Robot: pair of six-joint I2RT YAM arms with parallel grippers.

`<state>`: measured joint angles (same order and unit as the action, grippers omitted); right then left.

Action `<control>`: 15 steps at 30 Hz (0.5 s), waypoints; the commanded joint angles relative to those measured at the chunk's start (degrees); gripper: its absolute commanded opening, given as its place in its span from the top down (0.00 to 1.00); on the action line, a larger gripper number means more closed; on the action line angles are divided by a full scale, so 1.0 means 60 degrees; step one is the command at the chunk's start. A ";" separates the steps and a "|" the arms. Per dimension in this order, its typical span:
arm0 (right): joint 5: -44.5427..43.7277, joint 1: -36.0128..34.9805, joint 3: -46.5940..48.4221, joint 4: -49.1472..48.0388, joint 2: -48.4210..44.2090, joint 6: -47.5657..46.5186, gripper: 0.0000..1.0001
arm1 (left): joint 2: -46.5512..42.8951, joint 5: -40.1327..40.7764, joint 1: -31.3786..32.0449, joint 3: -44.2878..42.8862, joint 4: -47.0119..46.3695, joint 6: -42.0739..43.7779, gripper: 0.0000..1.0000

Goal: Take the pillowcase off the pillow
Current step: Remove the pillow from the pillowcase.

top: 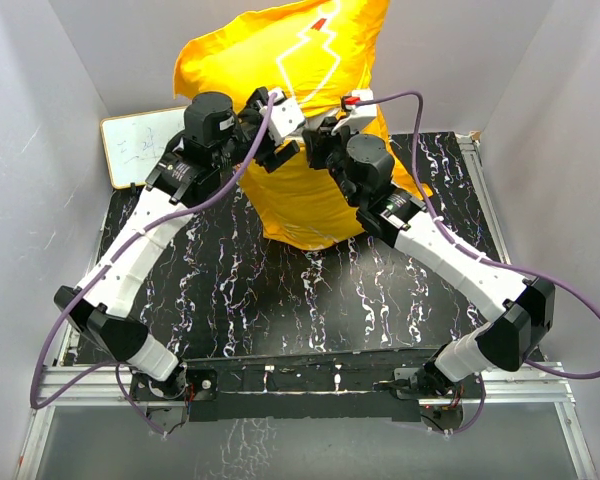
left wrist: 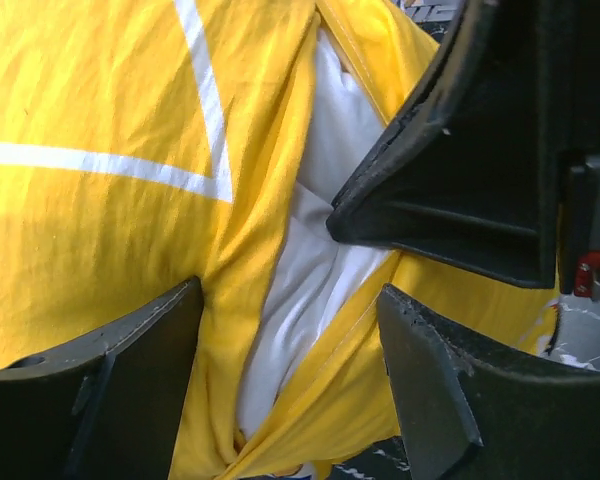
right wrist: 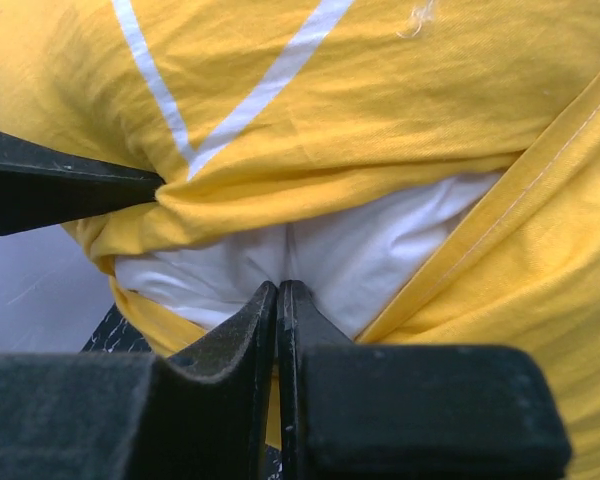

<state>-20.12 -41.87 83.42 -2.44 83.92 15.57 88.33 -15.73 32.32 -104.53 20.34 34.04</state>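
The bright yellow pillowcase with white line print stands bulging against the back wall, its lower end on the table. Both grippers meet at its middle. Through a slit in the yellow fabric the white pillow shows. My left gripper is open, and its two fingers straddle the slit and the yellow hems without pinching them. My right gripper is shut, with a pucker of the white pillow pinched at its tips. One right finger shows in the left wrist view, its tip against the white cloth.
A white board leans at the back left corner. The black marbled table lies under both arms, inside grey walls. A metal rail runs along the near edge by the arm bases.
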 commanded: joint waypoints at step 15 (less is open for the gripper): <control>0.0240 0.0036 -0.1326 0.0720 -0.0366 0.0531 0.92 | -0.1228 0.2115 0.0239 0.3051 -0.6619 0.4697 0.48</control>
<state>-18.92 -41.50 78.54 -4.86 82.52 18.15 82.41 -8.75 34.04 -86.39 -5.72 54.13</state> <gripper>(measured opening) 0.080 0.516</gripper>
